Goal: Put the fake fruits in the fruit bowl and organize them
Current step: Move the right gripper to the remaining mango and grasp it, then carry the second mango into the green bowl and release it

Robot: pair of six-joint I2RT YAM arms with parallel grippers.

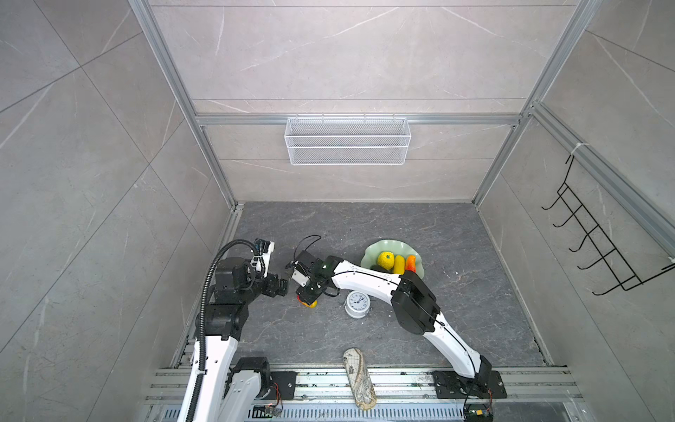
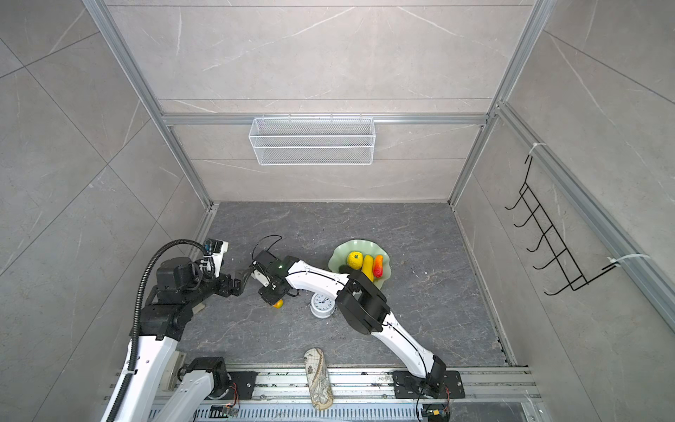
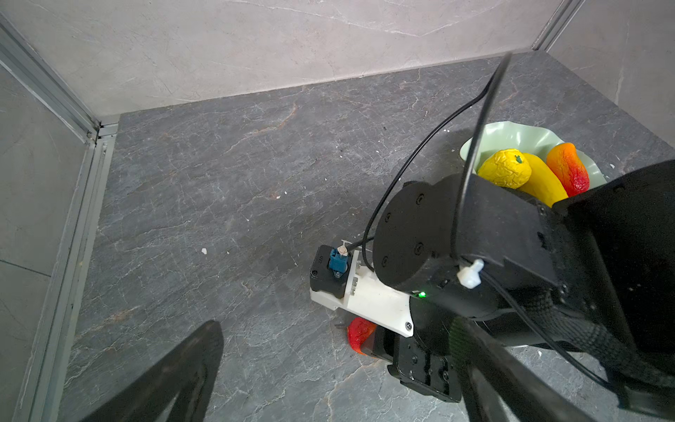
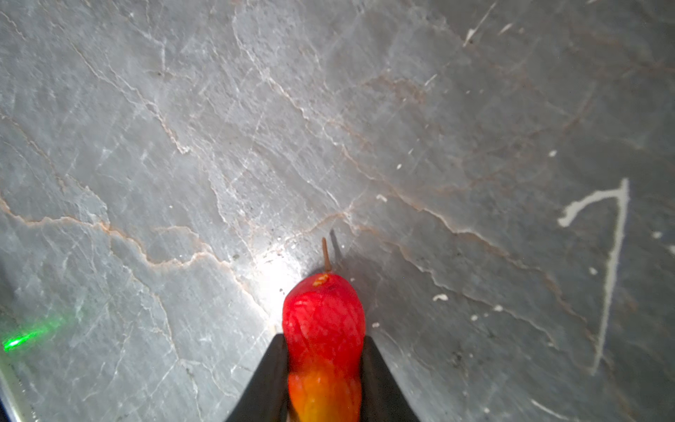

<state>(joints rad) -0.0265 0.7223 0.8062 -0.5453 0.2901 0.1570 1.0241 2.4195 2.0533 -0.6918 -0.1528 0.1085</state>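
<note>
Over the grey worktop, my right arm hides the near edge of the fruit bowl. The bowl holds a bumpy yellow fruit, a long yellow fruit and an orange mango. The white clock stands just beside my arm. Left of the clock, my right jaws are clamped on a red mango. My left jaws are apart, nearby.

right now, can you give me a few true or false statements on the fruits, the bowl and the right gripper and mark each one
The right gripper is closed on a mango. True.
The fruit bowl is empty. False: a bumpy yellow fruit, a long yellow fruit and a second mango lie in it.
The alarm clock stands in the bowl. False: it stands on the table, outside it.
The patterned pouch lies outside the bowl. True.
</note>
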